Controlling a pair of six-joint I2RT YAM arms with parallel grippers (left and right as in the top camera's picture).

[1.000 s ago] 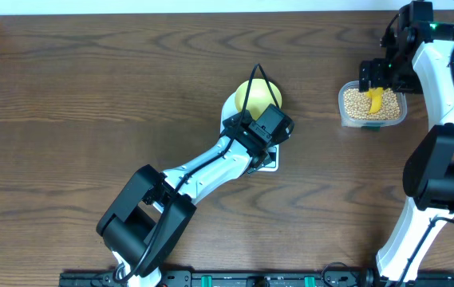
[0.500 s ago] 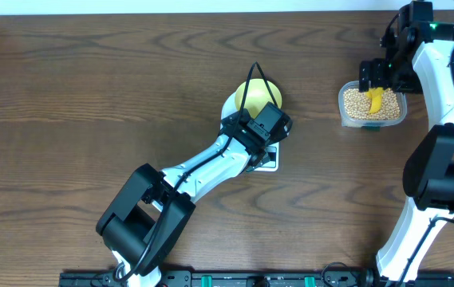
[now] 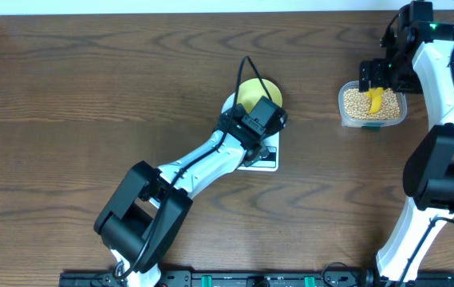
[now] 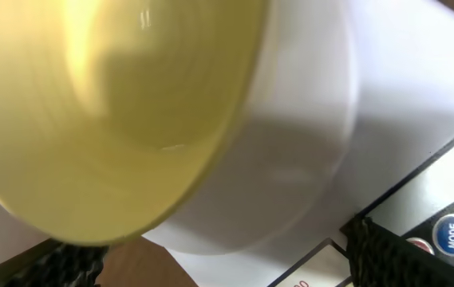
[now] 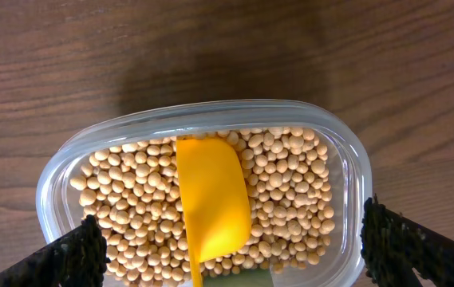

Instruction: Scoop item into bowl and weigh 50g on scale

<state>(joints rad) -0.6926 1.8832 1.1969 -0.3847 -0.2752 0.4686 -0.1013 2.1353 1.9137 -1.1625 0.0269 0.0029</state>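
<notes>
A dark brown desk with a strong wood grain is seen in all views. Near its far right corner a clear tub is placed. The tub is rectangular, with rounded corners and a thin rim. Inside it a yellow scoop is laid, about in the middle, with its length across the short side of the tub. In the right wrist view its near end is cut off by the picture edge, and a soft shadow is cast on the desk just behind the tub. Along the near edge of the desk a black rail with small green parts is fixed. Beyond the far edge a white strip is visible.
</notes>
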